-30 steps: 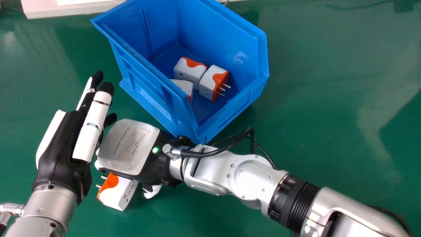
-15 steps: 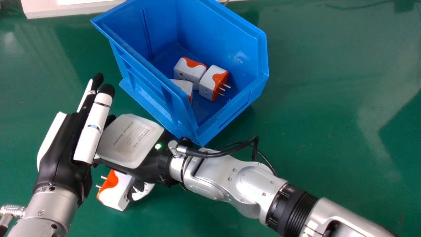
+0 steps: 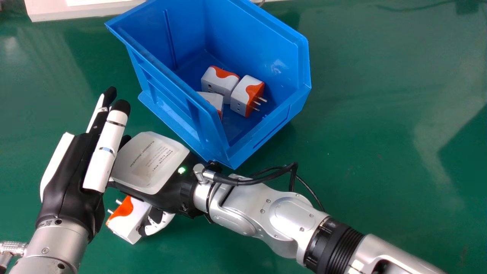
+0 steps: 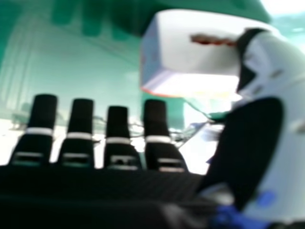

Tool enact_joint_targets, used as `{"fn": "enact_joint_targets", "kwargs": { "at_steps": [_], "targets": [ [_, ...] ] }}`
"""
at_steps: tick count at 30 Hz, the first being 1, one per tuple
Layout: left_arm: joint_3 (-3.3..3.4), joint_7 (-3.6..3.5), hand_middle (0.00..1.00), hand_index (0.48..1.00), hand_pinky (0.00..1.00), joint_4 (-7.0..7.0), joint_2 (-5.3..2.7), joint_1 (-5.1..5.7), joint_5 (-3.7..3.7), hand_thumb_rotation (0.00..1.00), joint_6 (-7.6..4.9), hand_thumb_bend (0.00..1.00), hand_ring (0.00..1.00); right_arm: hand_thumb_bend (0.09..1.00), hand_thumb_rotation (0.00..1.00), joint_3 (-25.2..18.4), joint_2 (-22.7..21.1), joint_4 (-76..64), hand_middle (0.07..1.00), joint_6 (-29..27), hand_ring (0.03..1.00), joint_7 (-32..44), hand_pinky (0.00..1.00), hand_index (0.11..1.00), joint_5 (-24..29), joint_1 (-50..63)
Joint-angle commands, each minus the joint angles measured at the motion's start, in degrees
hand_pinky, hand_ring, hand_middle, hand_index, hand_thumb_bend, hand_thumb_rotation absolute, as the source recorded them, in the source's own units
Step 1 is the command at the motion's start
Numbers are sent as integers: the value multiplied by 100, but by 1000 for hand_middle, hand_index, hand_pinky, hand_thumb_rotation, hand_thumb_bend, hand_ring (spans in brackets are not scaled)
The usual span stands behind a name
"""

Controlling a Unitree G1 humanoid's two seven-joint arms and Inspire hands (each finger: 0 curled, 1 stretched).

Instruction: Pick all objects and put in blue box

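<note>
Fingers (image 4: 156, 114) of my right hand (image 3: 150, 161) are straight and released, while its thumb (image 4: 269, 57) bears against the loose white-and-orange plug adapter (image 3: 131, 220). Taking that hand as clock centre in the head view, the adapter sits between six and seven, prongs aimed at ten; I judge it is on the green tabletop (image 3: 380, 152). The left hand (image 3: 74, 167), extended and holding nothing, is at nine, so near that I can't tell whether the two touch. The blue plastic bin (image 3: 262, 38) stands at one, with three more adapters (image 3: 240, 95) inside, gathered towards its own five o'clock

This is the grasp, probably the last. Thumb pressure alone could skid the adapter, so I'd ease the left hand off towards ten, settle my right palm over the block and fold the fingers onto the face opposite the thumb, clear of the prongs. A small lift would test the pinch; then I'd rise well above the near wall before swinging to one, minding that the wrist cable (image 3: 247, 182) doesn't snag the rim
</note>
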Motion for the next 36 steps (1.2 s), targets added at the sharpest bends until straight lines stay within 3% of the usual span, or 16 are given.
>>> {"fn": "enact_joint_targets", "kwargs": {
  "at_steps": [1, 13, 18, 23, 29, 30, 31, 32, 33, 36],
  "targets": [
    [2, -8, 992, 1000, 947, -270, -11, 10, -35, 1000, 29, 425, 985, 384, 310, -18, 69, -192, 861, 26, 822, 17, 742, 777, 59, -13],
    [-34, 36, 991, 1000, 944, -560, -16, 13, -8, 1000, 298, 426, 985, 376, 238, 211, -139, -270, 850, -149, 810, -85, 722, 768, -189, -58],
    [-95, 69, 988, 1000, 934, -600, -32, 33, 42, 1000, 290, 431, 982, 373, 198, 328, -234, -207, 837, -340, 800, -241, 702, 753, -307, -113],
    [-116, 84, 984, 1000, 924, -645, -34, 53, 55, 1000, 285, 436, 978, 389, 181, 354, -225, -9, 825, -508, 789, -338, 676, 740, -298, -178],
    [-135, 73, 980, 1000, 920, -596, -46, 53, 83, 1000, 228, 445, 976, 437, 175, 356, -129, 163, 773, -413, 742, -722, 617, 690, -351, -106],
    [-135, 70, 980, 1000, 920, -587, -50, 47, 85, 1000, 224, 449, 975, 452, 168, 301, -111, 150, 660, -363, 627, -886, 522, 646, -301, 7],
    [-131, 65, 980, 1000, 920, -594, -51, 43, 80, 1000, 229, 449, 975, 452, 168, 175, -49, 127, 660, -273, 627, -941, 522, 646, -147, 163],
    [-127, 62, 979, 1000, 920, -596, -52, 40, 76, 1000, 230, 454, 975, 464, 160, 64, 3, 96, 547, -203, 510, -946, 421, 611, -3, 291],
    [-124, 59, 979, 1000, 920, -599, -53, 39, 72, 1000, 231, 454, 975, 464, 160, -3, 37, 77, 547, -158, 510, -929, 421, 611, 90, 363],
    [-136, 62, 979, 1000, 922, -612, -56, 41, 77, 1000, 236, 463, 975, 487, 138, -184, 73, -20, 337, -166, 295, -620, 227, 541, 409, 468]
  ]
}}
